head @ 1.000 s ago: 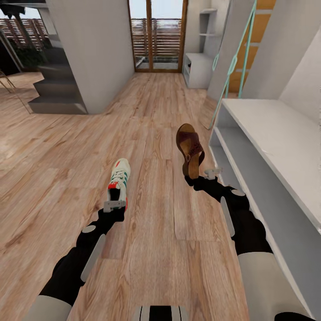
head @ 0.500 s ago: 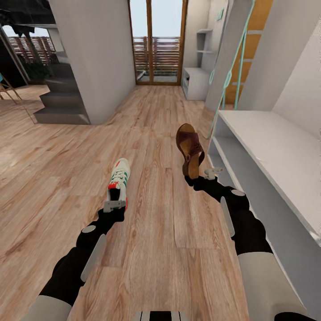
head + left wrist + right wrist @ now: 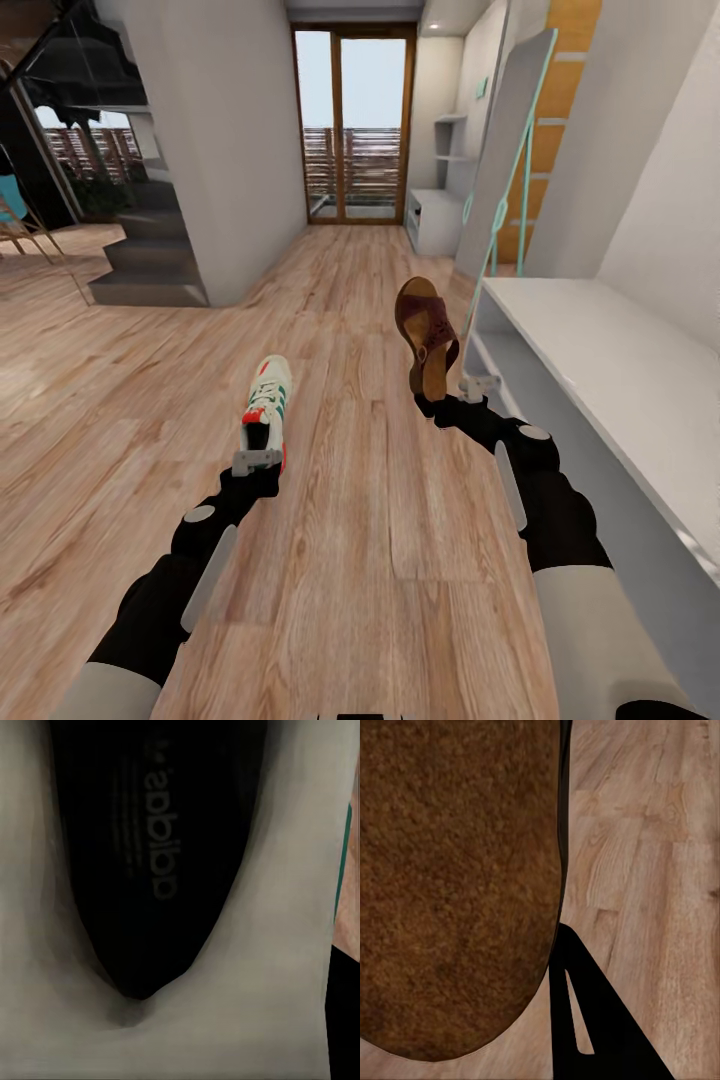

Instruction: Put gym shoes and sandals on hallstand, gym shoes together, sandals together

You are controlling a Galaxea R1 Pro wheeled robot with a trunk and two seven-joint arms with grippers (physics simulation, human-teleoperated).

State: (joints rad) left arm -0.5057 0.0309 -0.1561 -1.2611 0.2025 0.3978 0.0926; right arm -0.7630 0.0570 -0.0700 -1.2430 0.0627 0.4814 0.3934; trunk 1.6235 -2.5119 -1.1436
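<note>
While straightening up in the corridor, both arms out front, one shoe apiece.

Left fingers [image 3: 257, 461]: clamped on heel of white sneaker [image 3: 267, 400], green stripes, red-orange heel tab. Toe aimed away from robot, shoe held up off the wood floor [image 3: 150, 400]. From left wrist camera: looking straight into the shoe's dark opening [image 3: 150, 855], printed insole, pale lining all round.

Right fingers [image 3: 455, 393]: closed on heel end of brown sandal [image 3: 425, 335]. Sandal held roughly level, toe away from robot, wide strap toward the right, tan footbed edge showing lower down. Clear of the floor. From right wrist camera: brown grainy surface of sandal [image 3: 450, 885] up close, a dark finger [image 3: 592, 1020] beside it, floor planks beyond.

Sneaker and sandal well apart, sandal nearer the right wall.

Right side, close: low white rack [image 3: 620, 370], flat top, open shelf below, just beside the right forearm. Cannot tell from here whether anything sits on its shelves.

Far end, right: another white unit [image 3: 437, 215] with stepped wall shelves above, near the glass door [image 3: 355, 120]. Slatted railing visible through the glass.

Leaning against right wall between the two white units: tall panel with teal edge [image 3: 505, 150].

Left: grey wall block [image 3: 210, 150], dark stairs [image 3: 150, 260] beside it.
</note>
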